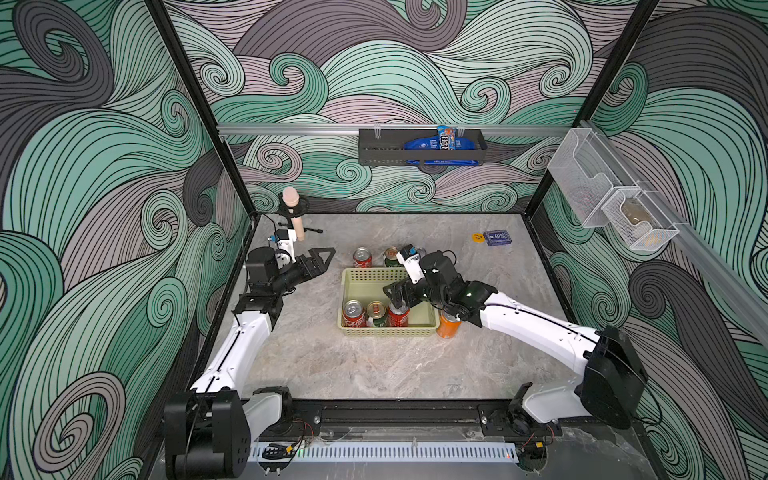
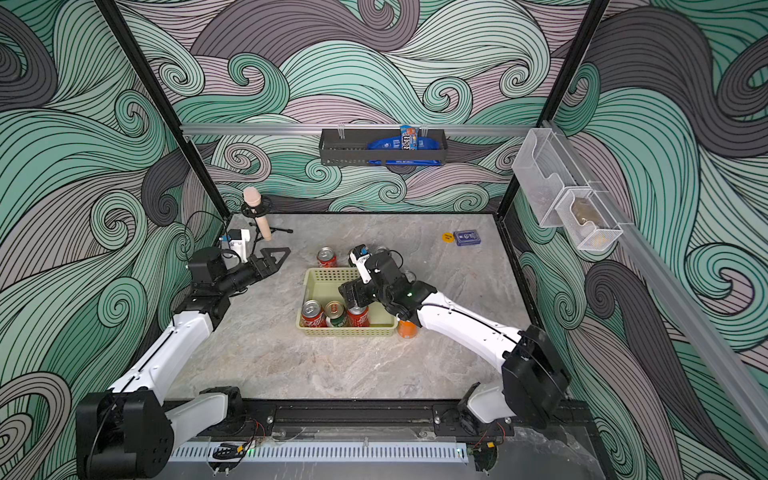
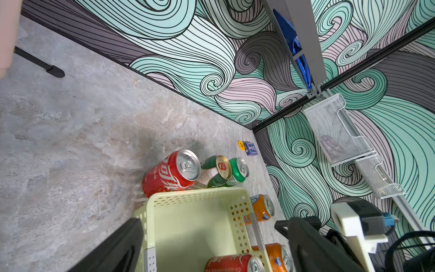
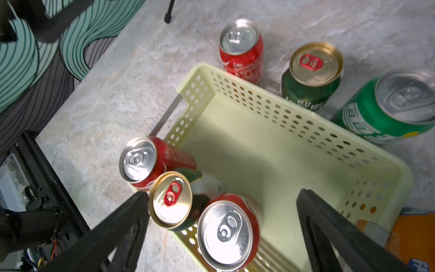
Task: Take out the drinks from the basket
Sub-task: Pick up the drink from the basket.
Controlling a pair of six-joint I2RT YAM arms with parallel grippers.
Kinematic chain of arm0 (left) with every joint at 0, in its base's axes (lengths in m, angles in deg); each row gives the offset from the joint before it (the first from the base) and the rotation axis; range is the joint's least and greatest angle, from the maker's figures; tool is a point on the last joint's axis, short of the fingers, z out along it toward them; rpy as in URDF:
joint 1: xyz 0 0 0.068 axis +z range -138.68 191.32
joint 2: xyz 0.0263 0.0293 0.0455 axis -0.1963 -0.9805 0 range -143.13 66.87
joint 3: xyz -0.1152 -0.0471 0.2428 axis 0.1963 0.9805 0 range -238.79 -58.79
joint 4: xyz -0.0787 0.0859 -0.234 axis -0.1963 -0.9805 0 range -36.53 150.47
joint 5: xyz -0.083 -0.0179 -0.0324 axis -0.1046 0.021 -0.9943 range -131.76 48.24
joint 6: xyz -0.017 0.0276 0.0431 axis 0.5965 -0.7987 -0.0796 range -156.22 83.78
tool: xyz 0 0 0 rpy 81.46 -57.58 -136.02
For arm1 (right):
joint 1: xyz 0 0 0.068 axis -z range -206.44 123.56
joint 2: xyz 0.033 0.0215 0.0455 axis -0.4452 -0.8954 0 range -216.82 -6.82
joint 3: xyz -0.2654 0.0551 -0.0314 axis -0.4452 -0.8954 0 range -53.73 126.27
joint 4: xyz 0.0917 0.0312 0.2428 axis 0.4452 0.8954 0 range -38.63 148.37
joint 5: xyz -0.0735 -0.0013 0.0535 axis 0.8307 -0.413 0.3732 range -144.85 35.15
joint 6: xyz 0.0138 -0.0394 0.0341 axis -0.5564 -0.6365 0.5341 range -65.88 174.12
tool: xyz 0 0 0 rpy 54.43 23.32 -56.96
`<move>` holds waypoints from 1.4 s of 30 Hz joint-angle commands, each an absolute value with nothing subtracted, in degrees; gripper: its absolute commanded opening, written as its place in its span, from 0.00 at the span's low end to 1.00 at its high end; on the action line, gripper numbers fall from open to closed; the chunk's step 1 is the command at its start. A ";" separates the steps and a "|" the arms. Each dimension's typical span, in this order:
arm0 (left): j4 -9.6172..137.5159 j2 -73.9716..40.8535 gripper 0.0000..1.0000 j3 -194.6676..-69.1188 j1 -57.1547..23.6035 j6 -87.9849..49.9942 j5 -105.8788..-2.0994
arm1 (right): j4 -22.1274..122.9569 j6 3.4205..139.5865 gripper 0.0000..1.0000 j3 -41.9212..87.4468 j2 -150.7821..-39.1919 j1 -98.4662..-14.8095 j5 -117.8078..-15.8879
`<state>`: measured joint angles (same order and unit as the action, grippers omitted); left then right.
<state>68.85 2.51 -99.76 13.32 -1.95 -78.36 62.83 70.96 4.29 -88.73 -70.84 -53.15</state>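
The pale yellow-green basket [image 1: 365, 272] sits mid-table. Three drinks stand along its near wall: a red can [image 1: 353, 313], a dark green gold-topped can [image 1: 376, 313] and a red can [image 1: 398, 316]. My right gripper [image 1: 399, 296] hovers open just above that last red can [image 4: 226, 233], a finger on either side, not touching. Outside the basket stand a red can [image 1: 362, 257], a dark green can [image 1: 390, 257], a bright green can [image 4: 400, 101] and two orange cans [image 3: 261, 207] [image 1: 449, 325]. My left gripper [image 1: 326, 264] is open and empty, left of the basket.
A microphone on a stand [image 1: 293, 212] rises at the back left, close to the left wrist. A blue card box [image 1: 496, 238] and a yellow disc [image 1: 477, 237] lie at the back right. A black rack [image 1: 419, 145] and mesh bins [image 1: 615, 199] hang on the walls.
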 commanded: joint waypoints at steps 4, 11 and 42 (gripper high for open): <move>67.41 2.56 0.99 -101.09 12.55 -3.92 -76.83 | 65.03 68.63 0.97 2.26 -88.18 -71.15 -58.67; 66.54 2.15 0.99 -101.55 12.35 -4.47 -76.40 | 65.94 67.83 0.97 0.86 -89.22 -71.17 -58.42; 66.62 2.01 0.99 -101.49 12.11 -4.36 -76.04 | 62.36 67.25 0.88 -0.61 -96.41 -72.49 -54.31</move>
